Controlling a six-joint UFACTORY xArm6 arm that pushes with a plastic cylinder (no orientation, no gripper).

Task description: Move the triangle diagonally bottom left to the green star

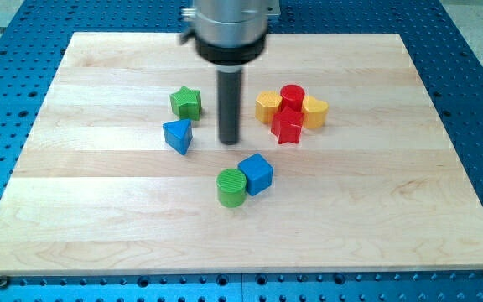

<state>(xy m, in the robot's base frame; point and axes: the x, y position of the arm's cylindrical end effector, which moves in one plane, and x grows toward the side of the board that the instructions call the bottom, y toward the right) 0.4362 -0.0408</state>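
A blue triangle block [178, 135] lies on the wooden board, just below and slightly left of the green star [186, 102]. The two are close with a small gap between them. My tip [229, 141] is the lower end of the dark rod and rests on the board to the right of the blue triangle, about one block width away, and below right of the green star. It touches no block.
A green cylinder [231, 187] and a blue cube [256, 173] sit together below my tip. To its right is a cluster: a yellow block [267, 107], a red cylinder [292, 96], a red star [288, 127], a yellow block [314, 111]. The board [99, 210] lies on a blue perforated table.
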